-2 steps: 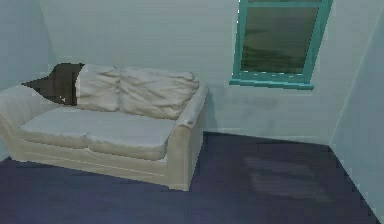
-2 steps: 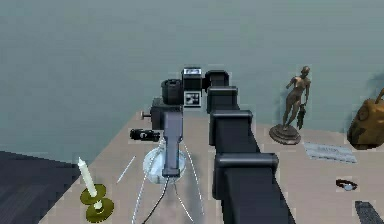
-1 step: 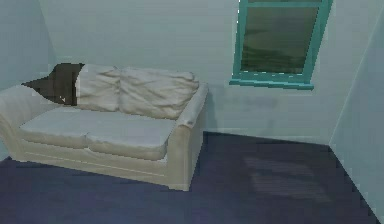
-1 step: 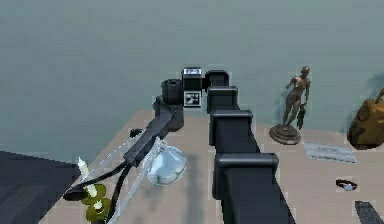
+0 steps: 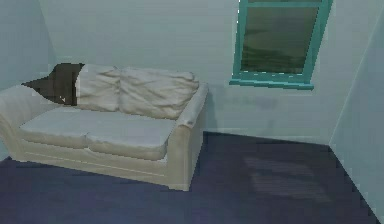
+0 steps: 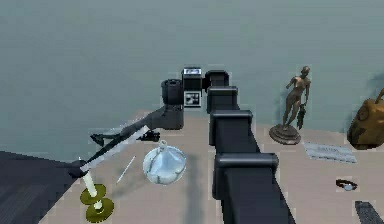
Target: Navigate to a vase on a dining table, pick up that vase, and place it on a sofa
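A cream sofa (image 5: 100, 125) with rumpled back cushions stands against the wall on the forward view's left. In the arm side view the dark arm (image 6: 235, 150) reaches out over a tan tabletop (image 6: 310, 175). My gripper (image 6: 90, 150) points left and down from its dark body. A clear, rounded glass vase (image 6: 163, 165) sits just under the fingers, with the tabletop behind it. I cannot tell whether the gripper holds anything.
A pale candle on a green holder (image 6: 95, 200) stands near the table's left edge. A bronze figure statue (image 6: 294, 105) and a brown rounded object (image 6: 368, 120) are on the right. A teal-framed window (image 5: 280, 40) sits right of the sofa, above dark blue floor (image 5: 270, 185).
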Controlling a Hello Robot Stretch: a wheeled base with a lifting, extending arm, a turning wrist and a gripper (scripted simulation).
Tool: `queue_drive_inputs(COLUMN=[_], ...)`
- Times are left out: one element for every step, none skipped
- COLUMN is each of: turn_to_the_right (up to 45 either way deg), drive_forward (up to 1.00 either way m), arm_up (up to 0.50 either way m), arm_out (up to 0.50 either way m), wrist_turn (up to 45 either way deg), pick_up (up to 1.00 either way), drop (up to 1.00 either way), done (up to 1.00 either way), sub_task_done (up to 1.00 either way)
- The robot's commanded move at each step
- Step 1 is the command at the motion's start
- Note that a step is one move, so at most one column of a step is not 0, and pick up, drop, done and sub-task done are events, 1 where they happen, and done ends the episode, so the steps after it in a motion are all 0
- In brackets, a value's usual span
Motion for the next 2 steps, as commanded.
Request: queue_drive_inputs(turn_to_the_right=[0.0,0.0], drive_forward=[0.0,0.0], arm_up=[0.0,0.0], arm_out=[0.0,0.0], wrist_turn=[45.0,24.0], pick_up=[0.0,0.0], drop=[0.0,0.0], done=[0.0,0.0], sub_task_done=[0.0,0.0])
